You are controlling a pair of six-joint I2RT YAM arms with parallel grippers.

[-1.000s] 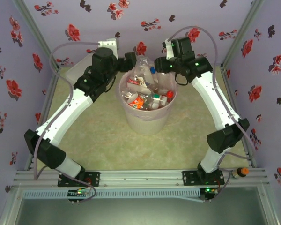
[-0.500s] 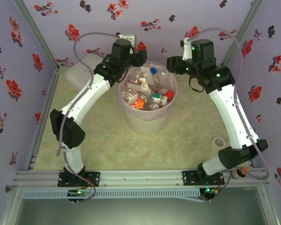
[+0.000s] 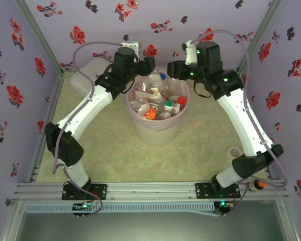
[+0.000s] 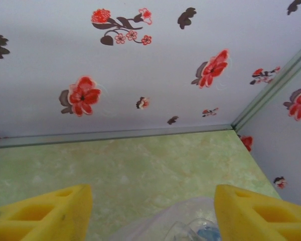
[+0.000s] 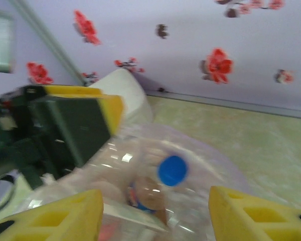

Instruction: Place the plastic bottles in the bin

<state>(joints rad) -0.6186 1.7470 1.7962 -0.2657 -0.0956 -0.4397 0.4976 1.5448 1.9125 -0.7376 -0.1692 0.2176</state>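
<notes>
The plastic bottles (image 3: 156,99) lie heaped inside the bin (image 3: 155,131), clear bodies jumbled together with red, orange and white caps showing among them, and the pile reaches up close to the rim. At the far side of the heap one bottle with a blue cap (image 5: 171,170) stands higher than the rest, its brown-and-blue label just below the cap. The bin's pinkish bag lining folds over the rim, and the bin itself stands on the pale green table (image 3: 105,138), about midway between the two arms and toward the back. The left tool (image 3: 149,64) hangs over the far-left edge of the rim; from its wrist camera the yellow fingers (image 4: 45,213) are spread wide apart with nothing between them, so it is open, with the bag's edge and a bit of clear bottle below. The right tool (image 3: 171,70) hangs over the far-right edge, facing the left one across the bin; its yellow fingers (image 5: 65,213) are likewise well apart and open, and the blue-capped bottle sits beyond and between them without touching either. A white rounded case (image 3: 86,76) rests on the table by the back-left corner, behind the left arm. A small white ring (image 3: 234,151) lies on the table near the right arm's elbow. Lilac walls printed with red flowers (image 3: 65,22) enclose the table.
</notes>
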